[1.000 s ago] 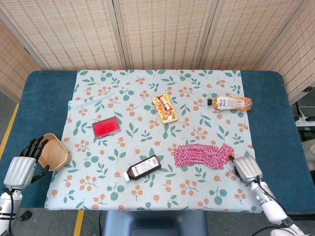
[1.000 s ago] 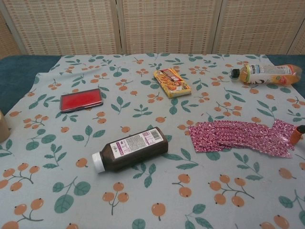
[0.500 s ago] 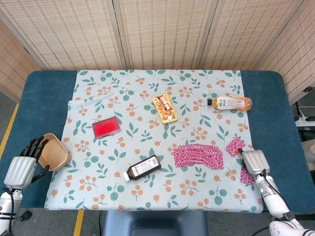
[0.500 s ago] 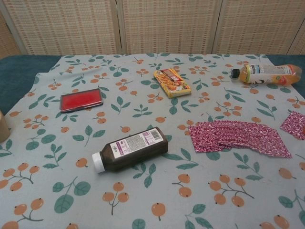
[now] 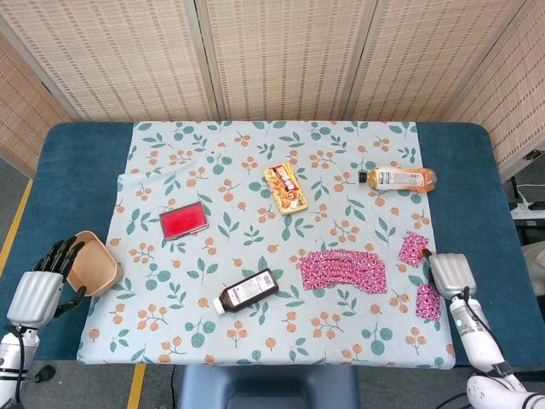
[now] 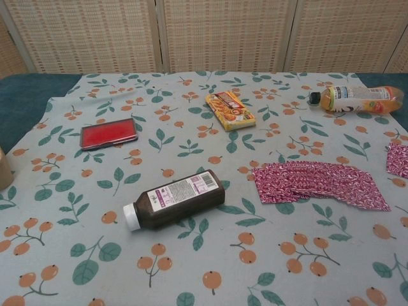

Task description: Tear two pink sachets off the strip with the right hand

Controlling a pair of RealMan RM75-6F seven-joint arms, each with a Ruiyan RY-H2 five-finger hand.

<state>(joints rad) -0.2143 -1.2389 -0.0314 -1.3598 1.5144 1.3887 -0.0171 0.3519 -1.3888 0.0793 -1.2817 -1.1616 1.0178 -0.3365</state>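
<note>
The pink sachet strip (image 5: 343, 271) (image 6: 319, 183) lies flat on the floral cloth, right of centre. My right hand (image 5: 450, 273) is to its right near the cloth's edge, pinching a torn-off pink sachet (image 5: 413, 248) (image 6: 398, 160) at its fingertips, clear of the strip. A second loose pink sachet (image 5: 427, 302) lies on the cloth beside my right wrist. My left hand (image 5: 38, 290) hangs at the table's left edge with its fingers apart, holding nothing. The chest view shows neither hand.
A dark medicine bottle (image 5: 246, 290) lies left of the strip. A red case (image 5: 184, 221), an orange snack box (image 5: 285, 187) and a lying drink bottle (image 5: 398, 179) sit farther back. A brown bowl (image 5: 92, 264) is next to my left hand.
My right hand pulled rightward, tearing a sachet off the strip's right end and carrying it farther right. A second loose sachet came into view by the wrist. The left hand stayed still.
</note>
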